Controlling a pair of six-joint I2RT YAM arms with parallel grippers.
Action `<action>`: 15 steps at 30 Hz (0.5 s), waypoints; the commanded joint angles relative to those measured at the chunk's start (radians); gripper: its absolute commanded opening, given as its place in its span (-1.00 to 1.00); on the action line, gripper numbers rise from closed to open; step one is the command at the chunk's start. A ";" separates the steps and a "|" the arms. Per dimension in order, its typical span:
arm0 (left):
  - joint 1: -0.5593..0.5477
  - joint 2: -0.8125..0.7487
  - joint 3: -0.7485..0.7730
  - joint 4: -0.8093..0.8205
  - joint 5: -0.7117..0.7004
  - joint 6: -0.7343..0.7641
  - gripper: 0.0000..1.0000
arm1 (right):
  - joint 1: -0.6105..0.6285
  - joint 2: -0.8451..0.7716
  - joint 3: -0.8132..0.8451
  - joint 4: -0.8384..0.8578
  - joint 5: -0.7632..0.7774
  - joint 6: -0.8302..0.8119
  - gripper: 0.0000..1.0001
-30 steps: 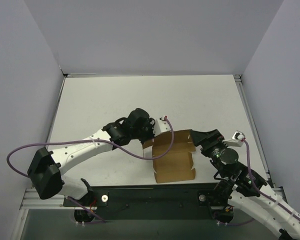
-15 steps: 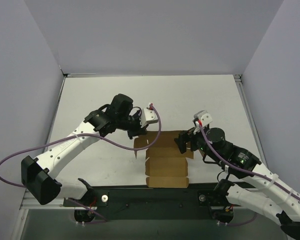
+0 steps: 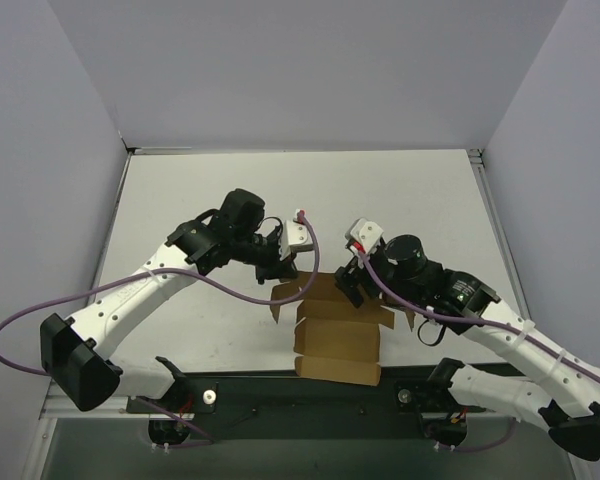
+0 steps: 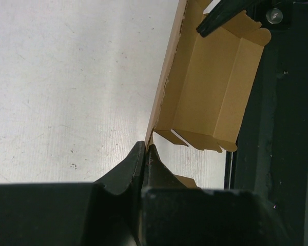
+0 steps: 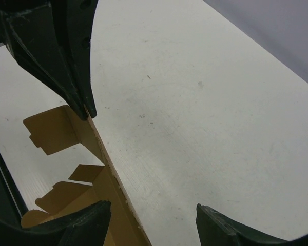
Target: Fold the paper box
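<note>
The paper box (image 3: 335, 335) is a brown die-cut sheet, partly folded into a trough, held up above the table near its front edge. My left gripper (image 3: 285, 268) is shut on the far-left corner of its upright wall; in the left wrist view the fingertips (image 4: 145, 149) pinch the thin edge of the paper box (image 4: 210, 97). My right gripper (image 3: 352, 285) is open at the far edge. In the right wrist view the paper box's wall (image 5: 110, 184) runs between the spread jaws of the right gripper (image 5: 150, 218), close to the left finger, with no visible contact.
The black base rail (image 3: 300, 390) runs just in front of the box. White table (image 3: 400, 200) stretches behind both grippers to grey walls. The left arm's purple cable (image 3: 230, 285) loops over the table left of the box.
My right arm has swung in from the right to the box's far edge, its jaws narrowing slightly. The left gripper kept its hold while the box turned and rose into a trough.
</note>
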State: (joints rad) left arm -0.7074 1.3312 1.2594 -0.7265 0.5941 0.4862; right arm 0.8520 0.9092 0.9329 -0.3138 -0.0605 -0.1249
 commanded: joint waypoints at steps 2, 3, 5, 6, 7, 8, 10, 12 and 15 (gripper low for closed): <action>0.003 -0.035 0.040 -0.008 0.075 0.018 -1.00 | 0.004 0.037 0.070 -0.022 -0.108 -0.058 0.14; 0.003 -0.036 0.038 -0.002 0.073 0.017 -1.00 | 0.005 0.045 0.072 -0.025 -0.117 -0.056 0.07; 0.003 -0.040 0.028 0.015 0.059 0.006 -1.00 | 0.005 0.059 0.076 -0.042 -0.130 -0.047 -0.18; 0.003 -0.041 0.021 0.036 0.053 0.002 -1.00 | 0.004 0.065 0.075 -0.047 -0.134 -0.044 -0.32; 0.003 -0.047 0.015 0.051 0.040 -0.012 -1.00 | 0.005 0.069 0.072 -0.051 -0.134 -0.039 -0.53; 0.003 -0.049 0.002 0.065 0.038 -0.018 -1.00 | 0.005 0.071 0.066 -0.056 -0.133 -0.033 -0.56; 0.003 -0.052 -0.009 0.107 0.026 -0.040 -1.00 | 0.005 0.062 0.043 -0.054 -0.125 -0.024 -0.71; 0.003 -0.055 -0.038 0.179 -0.029 -0.070 -0.63 | 0.004 0.053 0.023 -0.041 -0.105 0.013 -0.84; 0.003 -0.075 -0.095 0.309 -0.195 -0.155 0.35 | 0.005 0.017 -0.041 0.013 -0.006 0.091 -1.00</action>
State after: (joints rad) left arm -0.7055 1.3083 1.2121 -0.6125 0.5434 0.4339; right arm 0.8593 0.9627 0.9508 -0.3424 -0.1753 -0.1261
